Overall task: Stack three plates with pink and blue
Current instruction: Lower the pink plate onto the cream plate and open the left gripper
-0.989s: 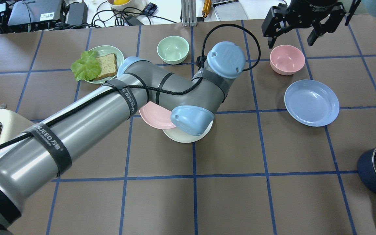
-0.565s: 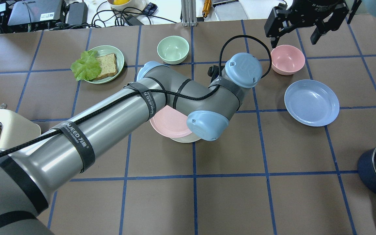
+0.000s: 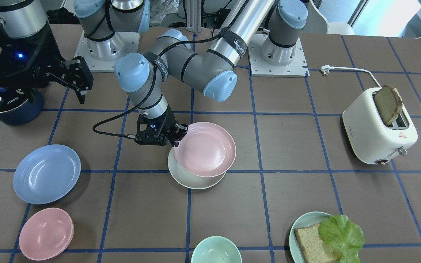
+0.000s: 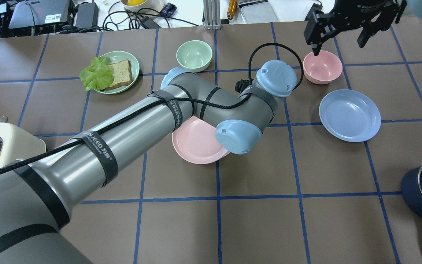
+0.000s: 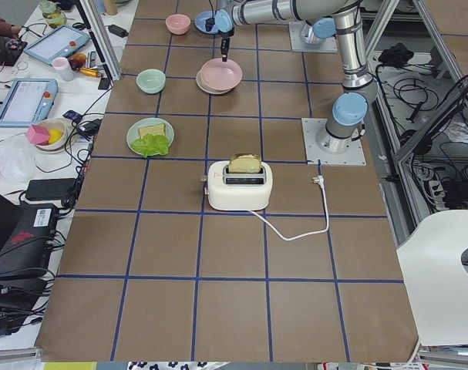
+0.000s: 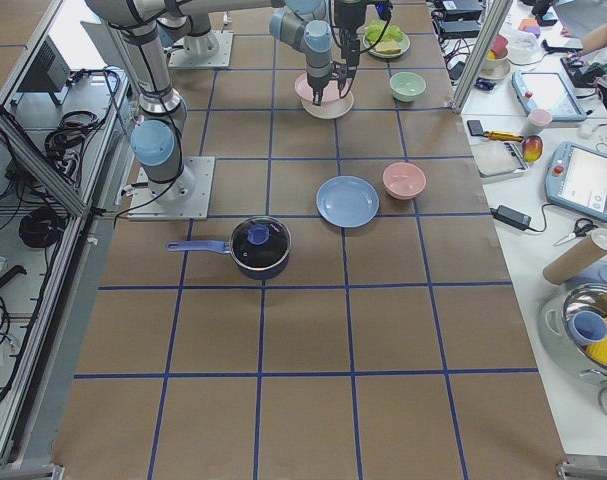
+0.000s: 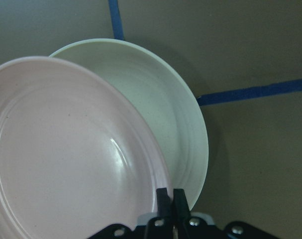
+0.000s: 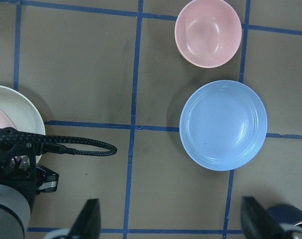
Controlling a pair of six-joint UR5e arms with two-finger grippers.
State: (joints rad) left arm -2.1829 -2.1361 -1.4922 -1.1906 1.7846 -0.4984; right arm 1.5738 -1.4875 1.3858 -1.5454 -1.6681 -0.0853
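The left gripper [image 3: 176, 139] is clamped on the rim of the pink plate [image 3: 205, 149], with its two fingers [image 7: 164, 198] pressed together over the edge. It holds the pink plate tilted near the middle of the table [image 4: 262, 227], over the cream plate [image 3: 192, 180]. The pink plate covers most of the cream plate and is offset to one side. Whether the two plates touch cannot be told.

The blue plate [image 4: 350, 115] lies flat on the table by itself, well apart from the pair, on the robot's right. A pink bowl [image 4: 322, 67] sits just beyond it.

The right gripper [image 4: 340, 36] hangs above the table near the blue plate. Its jaws are spread wide and hold nothing.

A black strap [image 4: 97, 146] around the left arm is printed in white with "WANJEED". The housing of the right gripper carries white lettering that appears to read "Adaptive", cut off at the picture's edge. The dark blue pot [image 3: 11, 106] at the robot's far right is marked "KONKA". A cream toaster [image 3: 378, 131] holding a slice of bread has a small red mark too small to read.
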